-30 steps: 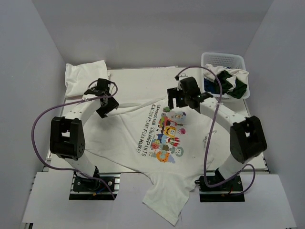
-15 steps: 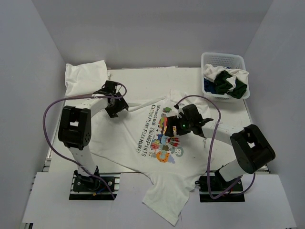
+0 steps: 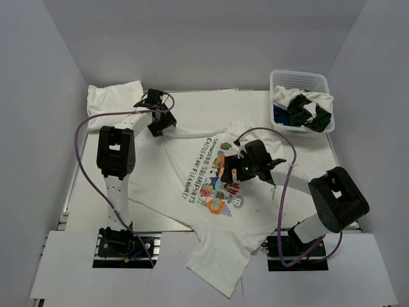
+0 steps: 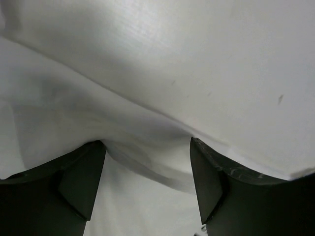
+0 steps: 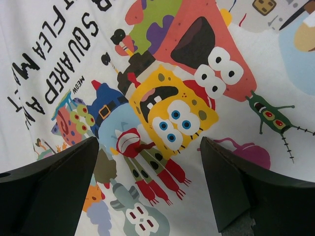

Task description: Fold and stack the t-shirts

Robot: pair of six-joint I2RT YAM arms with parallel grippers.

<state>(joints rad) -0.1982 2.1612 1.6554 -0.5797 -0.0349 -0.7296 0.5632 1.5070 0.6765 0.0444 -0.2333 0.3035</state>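
Note:
A white t-shirt with a colourful cartoon print (image 3: 192, 192) lies spread across the table, its lower part hanging over the near edge. My right gripper (image 3: 229, 168) is low over the print, open and empty; the right wrist view shows the cartoon print (image 5: 167, 108) between the wide-apart fingers (image 5: 54, 187). My left gripper (image 3: 157, 116) is at the shirt's back left corner. In the left wrist view it is open (image 4: 147, 177), with a raised fold of white cloth (image 4: 142, 152) lying between the fingertips (image 4: 81, 179). A folded white t-shirt (image 3: 114, 101) lies at the back left.
A white lattice basket (image 3: 300, 82) stands at the back right, holding white, dark green and blue shirts (image 3: 305, 110). Purple cables loop from both arms. Grey walls close in the table on three sides.
My left gripper has moved toward the back of the table, to the shirt's back left corner. My right gripper came down onto the print and then held still. The shirt's hanging part shifted slightly left.

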